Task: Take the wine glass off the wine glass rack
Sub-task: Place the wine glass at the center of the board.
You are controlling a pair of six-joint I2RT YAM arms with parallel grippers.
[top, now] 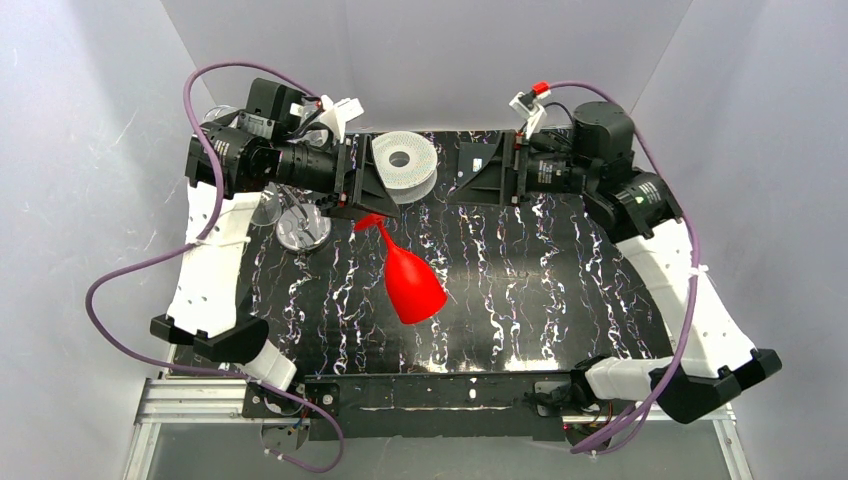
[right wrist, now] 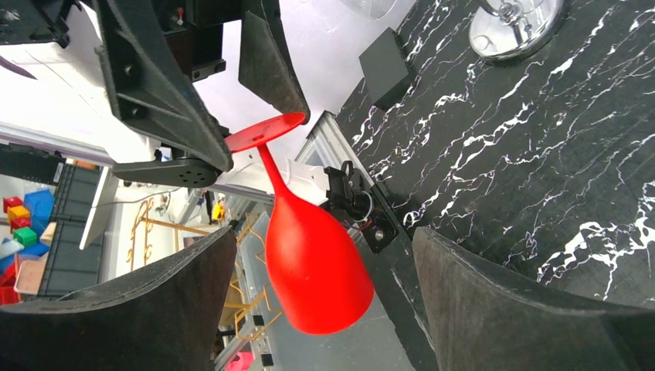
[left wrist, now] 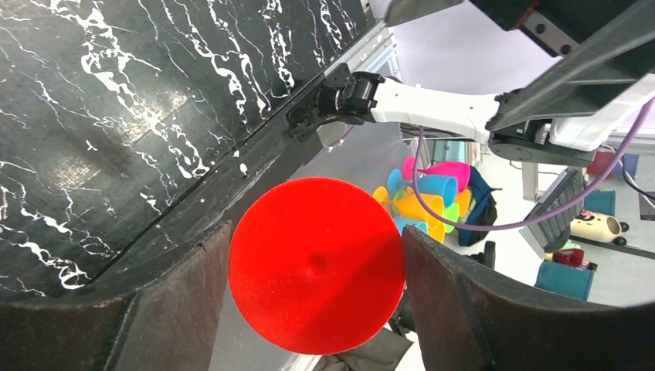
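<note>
- Grip: left gripper (left wrist: pixel 317 232) clamped on the round foot of the red wine glass (top: pixel 410 285), one finger against each edge of the disc.
- Position of the glass: clear of the wine glass rack (top: pixel 300 228), hanging in the air over the middle of the table (top: pixel 560 290). No contact with the surface visible from the right wrist.
- Long axis: foot up at the left fingers, stem slanting down and toward the near edge, bowl lowest and open end nearest the arm bases.
- Rack: just beside and to the left of the foot, partly under the left arm, chrome base standing on the table.
- Right gripper (right wrist: pixel 324 232): spread wide, nothing in it, facing the glass from the right. Apart from it in the overhead view (gap to the bowl not judged).
- Judgement: removal from the rack apparently done. Set-down or a hand-over to the right side likely remaining. Left arm the only one in contact.
- Surface: black marbled sheet with white veins, glossy. White ribbed spool (top: pixel 405 160) lying at the far edge.
- Room: pale plain walls on three sides.
</note>
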